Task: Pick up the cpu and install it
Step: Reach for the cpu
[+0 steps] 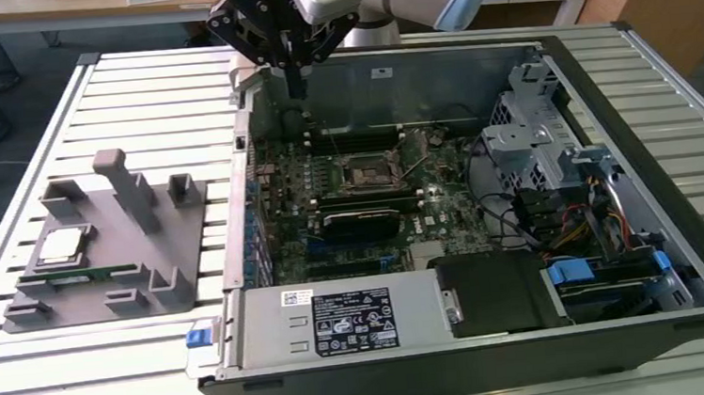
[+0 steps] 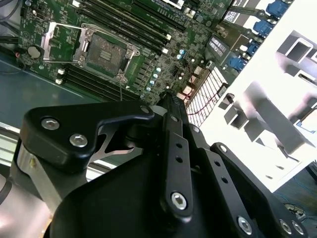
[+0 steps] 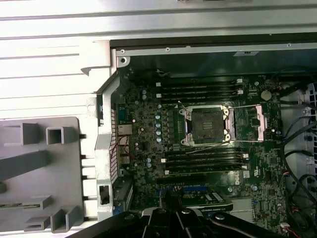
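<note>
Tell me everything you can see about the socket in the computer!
The socket is a black square with a dull, grainy middle. It lies flat on the green board inside the case, and it is empty. Its silvery metal frame is swung open to one side. Dark memory slots run along two of its sides. Nothing touches it.

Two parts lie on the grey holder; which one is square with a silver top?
The cpu, lying flat; the memory stick beside it is long, narrow and green.
</note>
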### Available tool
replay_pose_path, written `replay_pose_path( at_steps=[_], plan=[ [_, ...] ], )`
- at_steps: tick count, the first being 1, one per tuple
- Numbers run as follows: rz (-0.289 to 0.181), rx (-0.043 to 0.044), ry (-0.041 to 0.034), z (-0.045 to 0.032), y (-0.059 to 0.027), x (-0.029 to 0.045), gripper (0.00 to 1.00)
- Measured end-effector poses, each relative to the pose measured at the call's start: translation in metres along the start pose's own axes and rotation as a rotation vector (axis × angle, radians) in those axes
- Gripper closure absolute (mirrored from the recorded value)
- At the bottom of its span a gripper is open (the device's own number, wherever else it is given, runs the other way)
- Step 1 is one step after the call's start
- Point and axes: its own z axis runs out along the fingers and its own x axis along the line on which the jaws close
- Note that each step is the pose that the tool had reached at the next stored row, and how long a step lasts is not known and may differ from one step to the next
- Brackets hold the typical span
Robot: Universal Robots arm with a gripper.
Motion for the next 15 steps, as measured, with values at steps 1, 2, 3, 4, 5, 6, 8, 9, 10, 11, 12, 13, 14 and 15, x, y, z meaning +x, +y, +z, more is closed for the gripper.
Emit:
replay_pose_path(
  at_steps=[1, 2, 3, 4, 5, 6, 8, 9, 10, 11, 12, 13, 14, 15],
  plan=[
    [0.000, 0.0000, 0.0000, 0.0000, 0.0000, 0.0005, 0.89],
    [0.000, 0.0000, 0.0000, 0.0000, -0.0001, 0.0011, 0.89],
    [0.000, 0.0000, 0.0000, 0.0000, -0.0001, 0.0016, 0.89],
    [0.000, 0.0000, 0.0000, 0.0000, -0.0002, 0.0021, 0.89],
    [0.000, 0.0000, 0.0000, 0.0000, -0.0002, 0.0026, 0.89],
    [0.000, 0.0000, 0.0000, 0.0000, -0.0002, 0.0031, 0.89],
    [0.000, 0.0000, 0.0000, 0.0000, -0.0003, 0.0040, 0.89],
    [0.000, 0.0000, 0.0000, 0.0000, -0.0003, 0.0045, 0.89],
    [0.000, 0.0000, 0.0001, 0.0000, -0.0004, 0.0049, 0.89],
    [0.000, 0.0000, 0.0001, 0.0000, -0.0004, 0.0053, 0.89],
    [0.000, 0.0001, 0.0000, 0.0000, -0.0004, 0.0057, 0.89],
    [0.000, 0.0000, 0.0000, 0.0000, -0.0005, 0.0061, 0.89],
    [0.000, 0.0000, 0.0000, 0.0000, -0.0005, 0.0065, 0.89],
    [0.000, 0.0000, 0.0000, 0.0001, -0.0005, 0.0070, 0.89]
  ],
)
